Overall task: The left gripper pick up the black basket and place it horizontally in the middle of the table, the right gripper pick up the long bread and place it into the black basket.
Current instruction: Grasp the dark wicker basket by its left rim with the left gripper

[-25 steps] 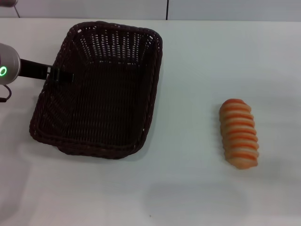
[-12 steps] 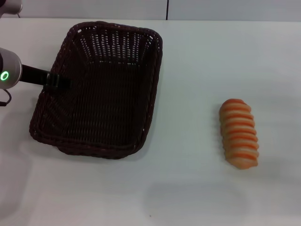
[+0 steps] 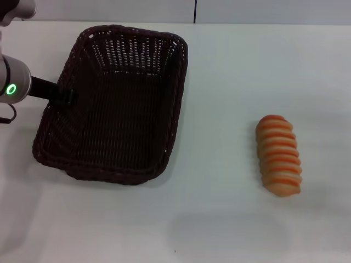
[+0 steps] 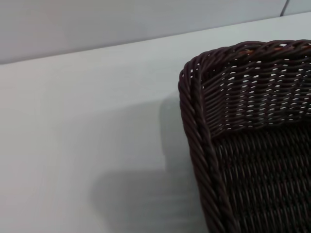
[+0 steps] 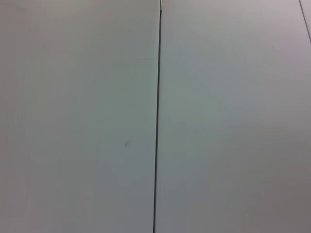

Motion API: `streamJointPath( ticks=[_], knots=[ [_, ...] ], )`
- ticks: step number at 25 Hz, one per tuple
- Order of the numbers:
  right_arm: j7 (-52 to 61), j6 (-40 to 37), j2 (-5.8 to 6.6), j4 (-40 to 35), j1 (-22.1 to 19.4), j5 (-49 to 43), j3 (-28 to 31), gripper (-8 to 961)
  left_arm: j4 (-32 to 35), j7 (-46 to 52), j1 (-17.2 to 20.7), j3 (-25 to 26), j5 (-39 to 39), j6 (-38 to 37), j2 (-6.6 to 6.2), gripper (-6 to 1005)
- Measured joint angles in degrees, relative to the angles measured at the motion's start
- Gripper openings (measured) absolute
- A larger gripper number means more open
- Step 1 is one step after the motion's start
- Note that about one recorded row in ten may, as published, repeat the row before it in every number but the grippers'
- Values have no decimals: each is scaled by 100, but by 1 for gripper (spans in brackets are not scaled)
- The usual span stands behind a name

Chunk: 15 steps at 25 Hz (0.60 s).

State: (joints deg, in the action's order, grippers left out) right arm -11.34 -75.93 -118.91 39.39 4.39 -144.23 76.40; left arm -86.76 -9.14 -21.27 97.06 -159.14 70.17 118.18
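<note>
The black basket lies on the white table at the left, its long side running away from me. My left gripper reaches in from the left edge and sits on the basket's left rim, partly over the inside. Its arm shows a green ring light. The left wrist view shows one corner of the basket close up, with table beside it. The long bread, cream with orange stripes, lies alone on the table at the right. The right gripper is out of view; its wrist view shows only a pale surface with a dark seam.
A wall with a dark vertical seam runs behind the table's far edge. White tabletop lies between the basket and the bread and along the front.
My left gripper's tip has moved left along with a drop toward the rim, and the ring light has shifted right. The basket has slid slightly left. The bread has not moved.
</note>
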Motion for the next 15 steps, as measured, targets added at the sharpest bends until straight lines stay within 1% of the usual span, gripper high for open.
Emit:
streamJointPath(
  ticks=[8,10,12,15],
  knots=[
    [0,0,0,0,-8,0,-7,546,-23,0,-48,-129,-134,5,-5,251],
    [0,0,-4,0,-10,0,-7,546,-68,-4,-49,-141,-140,-8,-5,226],
    [0,-1,-7,0,-12,0,-6,546,-120,-32,-26,-138,-137,-46,-7,225],
    [0,-14,-9,-2,-27,0,-4,547,-399,-287,160,-54,-91,-390,-10,223]
  ],
)
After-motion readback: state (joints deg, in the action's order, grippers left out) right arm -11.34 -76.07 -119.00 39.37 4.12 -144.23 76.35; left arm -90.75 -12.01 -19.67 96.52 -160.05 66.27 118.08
